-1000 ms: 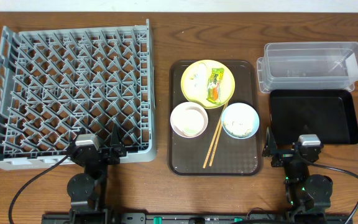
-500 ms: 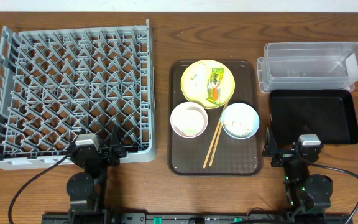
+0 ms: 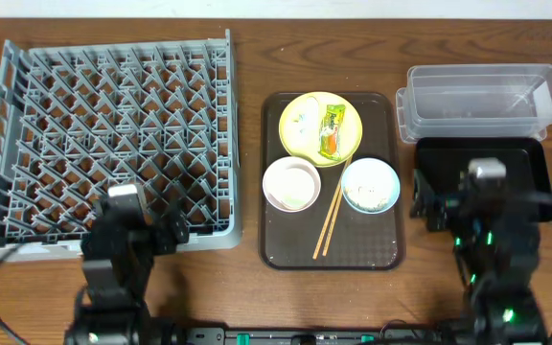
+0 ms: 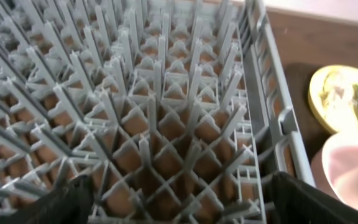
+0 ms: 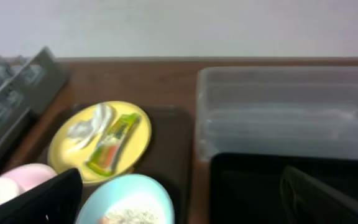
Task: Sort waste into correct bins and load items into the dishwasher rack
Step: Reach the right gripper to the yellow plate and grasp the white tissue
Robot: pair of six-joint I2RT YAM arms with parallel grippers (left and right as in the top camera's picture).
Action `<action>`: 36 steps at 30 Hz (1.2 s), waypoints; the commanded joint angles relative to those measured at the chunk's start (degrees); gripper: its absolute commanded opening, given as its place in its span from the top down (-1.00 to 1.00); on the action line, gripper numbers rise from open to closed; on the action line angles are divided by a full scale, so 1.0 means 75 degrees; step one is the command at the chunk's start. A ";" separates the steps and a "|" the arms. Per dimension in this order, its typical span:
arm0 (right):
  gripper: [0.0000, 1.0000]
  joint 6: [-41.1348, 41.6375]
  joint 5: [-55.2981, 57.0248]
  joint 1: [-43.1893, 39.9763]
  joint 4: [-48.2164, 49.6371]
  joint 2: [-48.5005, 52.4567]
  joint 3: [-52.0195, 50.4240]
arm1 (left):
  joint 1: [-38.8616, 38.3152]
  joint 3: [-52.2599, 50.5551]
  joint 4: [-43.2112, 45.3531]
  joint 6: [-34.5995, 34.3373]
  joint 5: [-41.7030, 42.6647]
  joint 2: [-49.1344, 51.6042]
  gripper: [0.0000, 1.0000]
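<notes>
Grey plastic lattice dishwasher rack (image 3: pixel 113 134) is occupying the left half of the wooden table (image 3: pixel 247 57). The left gripper (image 4: pixel 179 190) is hovering over the rack's near right corner, its two fingers spread wide and grasping nothing.

A brown rectangular serving tray (image 3: pixel 281 244) is sitting at centre, just beside the rack. On it a round yellow plate (image 3: pixel 305 129) is carrying a crumpled green-and-orange snack wrapper (image 3: pixel 332 129) and a white scrap (image 5: pixel 89 124). Nearer the robot, a white bowl (image 3: pixel 291 184) and a light blue bowl (image 3: pixel 369 185) are standing side by side, with thin wooden chopsticks (image 3: pixel 328 222) lying between them. White rice grains (image 5: pixel 129 214) are lying in the blue bowl.

At right, a clear rectangular plastic tub (image 3: pixel 477 101) is sitting behind a shallow black rectangular tray (image 3: pixel 468 151). The right gripper (image 5: pixel 178 180) is hanging over the black tray's near left part, likewise spread and empty.
</notes>
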 commanded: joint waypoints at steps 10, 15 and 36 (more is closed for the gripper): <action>-0.99 -0.1040 -0.1087 0.0335 -0.3864 0.5560 0.5651 | -0.0015 0.3130 -0.2774 -0.0070 -0.0032 0.3436 -0.86; -0.98 -0.0647 -0.2547 0.0420 -0.2398 0.6458 0.5846 | -0.0015 0.3156 -0.2798 -0.0073 0.0003 0.3628 -0.86; -0.22 0.1725 0.0414 0.3340 0.0871 1.0395 0.5849 | -0.0015 0.3156 -0.2728 -0.0070 -0.0003 0.3625 -0.86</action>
